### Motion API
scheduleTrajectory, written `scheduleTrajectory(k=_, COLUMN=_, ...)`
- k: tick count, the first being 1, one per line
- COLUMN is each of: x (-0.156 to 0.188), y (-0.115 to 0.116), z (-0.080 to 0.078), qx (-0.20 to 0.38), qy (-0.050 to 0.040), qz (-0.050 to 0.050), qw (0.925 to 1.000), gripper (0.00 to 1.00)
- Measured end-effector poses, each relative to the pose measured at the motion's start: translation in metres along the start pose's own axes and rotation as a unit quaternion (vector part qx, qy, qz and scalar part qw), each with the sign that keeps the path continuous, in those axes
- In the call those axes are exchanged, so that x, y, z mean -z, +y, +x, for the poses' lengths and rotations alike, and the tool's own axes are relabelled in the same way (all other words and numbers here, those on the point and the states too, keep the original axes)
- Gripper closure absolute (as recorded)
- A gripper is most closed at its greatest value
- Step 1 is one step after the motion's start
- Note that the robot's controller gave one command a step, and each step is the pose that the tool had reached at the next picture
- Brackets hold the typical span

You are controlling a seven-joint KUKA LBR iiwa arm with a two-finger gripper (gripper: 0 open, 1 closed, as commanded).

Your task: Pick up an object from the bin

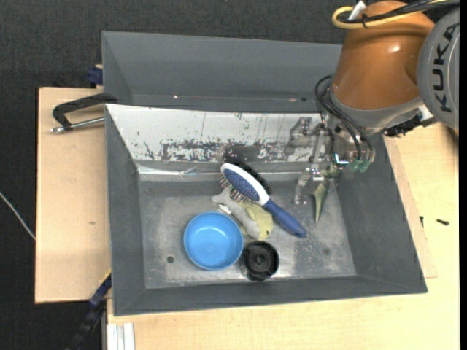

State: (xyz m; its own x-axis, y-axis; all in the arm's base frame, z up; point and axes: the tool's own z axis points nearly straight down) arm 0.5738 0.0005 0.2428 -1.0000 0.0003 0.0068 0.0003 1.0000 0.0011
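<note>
Fingers apart, metal, beside glossy blue oval brush.

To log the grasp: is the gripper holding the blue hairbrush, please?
No; the gripper hangs empty, just right of the blue hairbrush.

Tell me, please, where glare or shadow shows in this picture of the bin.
In the camera view, the bin's back wall throws bright glare along its scratched lower band; the arm's orange cover carries a glossy highlight; the black round thing beside the blue bowl sits dark, its detail lost.
</note>
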Motion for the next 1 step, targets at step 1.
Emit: scheduleTrajectory(k=1, x=-0.1721, y=-0.0212, z=-0.0291, qx=0.046, qy=-0.0033, qz=-0.003, qw=0.9989, gripper=0.0)
